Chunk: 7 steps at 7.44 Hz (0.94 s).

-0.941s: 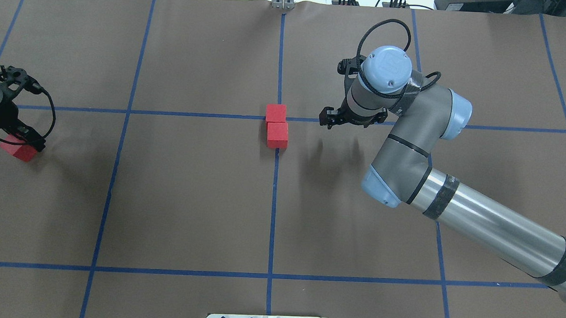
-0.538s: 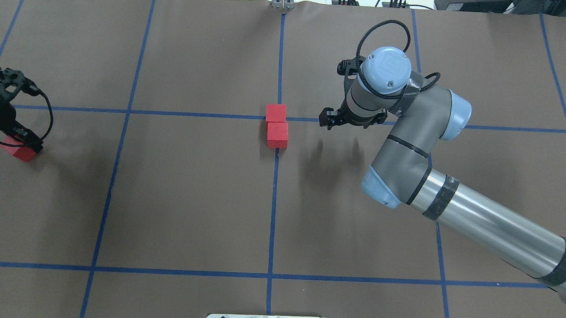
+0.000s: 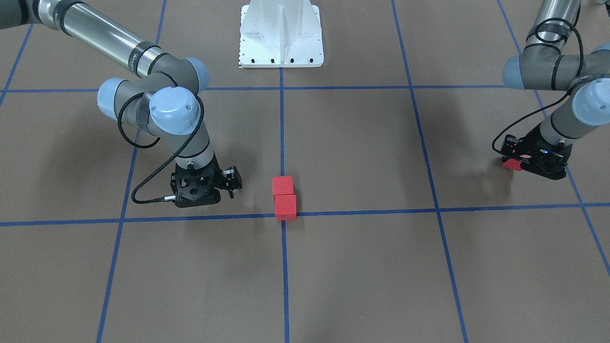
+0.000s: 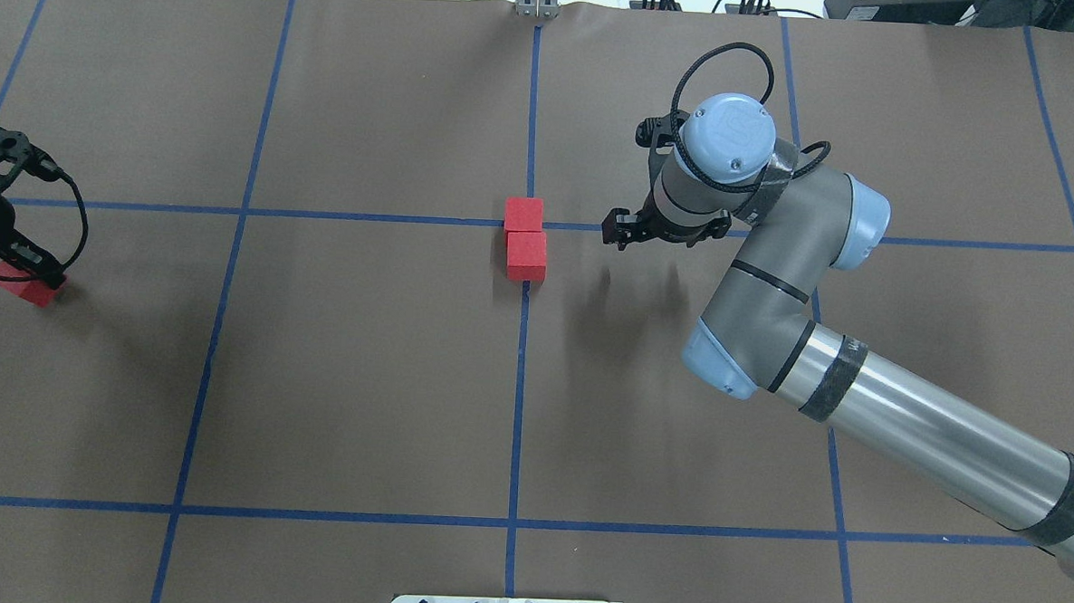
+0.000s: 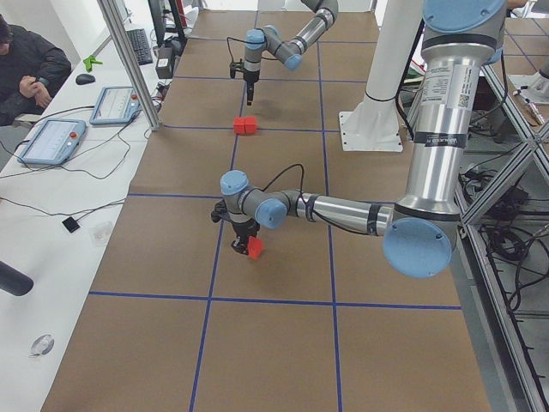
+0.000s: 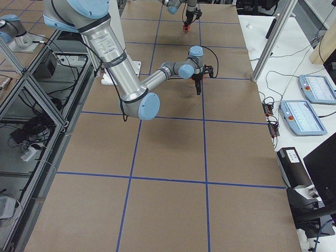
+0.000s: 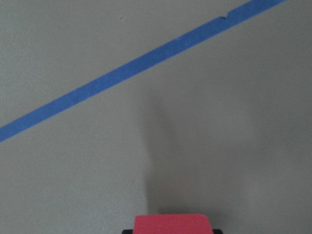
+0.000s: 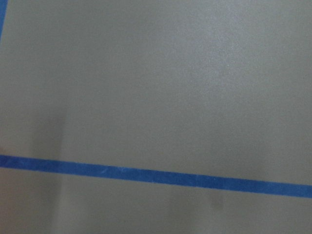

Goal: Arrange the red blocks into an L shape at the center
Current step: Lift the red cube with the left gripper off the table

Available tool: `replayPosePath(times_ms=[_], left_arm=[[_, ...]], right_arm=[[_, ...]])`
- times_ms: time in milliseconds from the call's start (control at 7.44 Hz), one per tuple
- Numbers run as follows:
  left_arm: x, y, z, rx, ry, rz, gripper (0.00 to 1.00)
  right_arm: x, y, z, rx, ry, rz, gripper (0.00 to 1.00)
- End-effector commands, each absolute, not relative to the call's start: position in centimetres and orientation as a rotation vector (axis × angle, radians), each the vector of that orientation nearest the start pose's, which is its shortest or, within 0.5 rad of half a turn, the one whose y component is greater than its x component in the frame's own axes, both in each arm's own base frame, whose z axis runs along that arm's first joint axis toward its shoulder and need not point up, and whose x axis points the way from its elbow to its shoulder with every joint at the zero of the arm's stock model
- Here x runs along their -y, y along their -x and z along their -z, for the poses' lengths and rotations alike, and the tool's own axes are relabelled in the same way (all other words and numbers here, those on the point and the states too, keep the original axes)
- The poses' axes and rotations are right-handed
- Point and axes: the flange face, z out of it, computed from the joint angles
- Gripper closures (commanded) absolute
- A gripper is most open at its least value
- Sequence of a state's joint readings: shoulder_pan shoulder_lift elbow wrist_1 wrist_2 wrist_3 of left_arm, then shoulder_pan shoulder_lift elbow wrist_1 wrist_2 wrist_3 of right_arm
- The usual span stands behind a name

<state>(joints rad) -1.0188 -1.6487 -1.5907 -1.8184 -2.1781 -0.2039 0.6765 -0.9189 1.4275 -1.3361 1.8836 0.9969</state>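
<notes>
Two red blocks point(image 4: 523, 215) point(image 4: 526, 255) lie touching in a short line over the center tape crossing, also seen from the front point(image 3: 282, 185) point(image 3: 285, 206). The third red block point(image 4: 23, 284) is far out at the table's left end, with my left gripper point(image 4: 29, 270) shut on it. In the left wrist view this block point(image 7: 171, 223) sits at the bottom edge above its own shadow. My right gripper point(image 4: 649, 225) hovers just right of the pair. It points down, and its fingers are open.
The robot's white base plate point(image 3: 281, 33) stands at the near middle edge. A side bench with tablets point(image 5: 51, 142) and a seated person point(image 5: 30, 64) runs along the far side. Blue tape lines point(image 4: 233, 211) grid the brown surface.
The left gripper and its red block have shifted further toward the overhead view's left edge. The right wrist has drifted slightly left. The two center blocks have not moved.
</notes>
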Motion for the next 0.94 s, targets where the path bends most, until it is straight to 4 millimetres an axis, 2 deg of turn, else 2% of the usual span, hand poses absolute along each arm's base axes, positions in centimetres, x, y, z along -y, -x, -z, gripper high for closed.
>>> replayPosePath(times_ms=[0, 134, 269, 403, 538, 672, 807], left_arm=[[50.2, -21.6, -52.2, -0.671, 0.031, -0.2, 1.0], [52.4, -22.9, -48.1, -0.668, 0.08, -0.046, 1.0], [53.0, -23.3, -47.0, -0.68, 0.082, -0.015, 1.0], [53.5, -23.8, -45.4, -0.718, 0.134, 0.104, 1.0], [53.6, -23.8, -45.1, -0.725, 0.16, 0.214, 1.0], [54.1, -24.3, -44.6, -0.757, 0.116, 0.194, 1.0], [56.0, -25.4, -43.6, -0.755, 0.151, 0.285, 1.0]], right_arm=[[54.2, 51.2, -31.0, 0.77, -0.196, 0.018, 0.01], [54.1, 51.3, -30.9, 0.771, -0.197, 0.02, 0.01], [54.1, 51.3, -30.9, 0.771, -0.197, 0.02, 0.01], [54.2, 51.2, -31.1, 0.77, -0.197, 0.019, 0.01], [54.2, 51.2, -31.3, 0.767, -0.195, 0.02, 0.01], [54.2, 51.2, -31.1, 0.77, -0.197, 0.019, 0.01], [54.2, 51.2, -31.3, 0.767, -0.195, 0.019, 0.01]])
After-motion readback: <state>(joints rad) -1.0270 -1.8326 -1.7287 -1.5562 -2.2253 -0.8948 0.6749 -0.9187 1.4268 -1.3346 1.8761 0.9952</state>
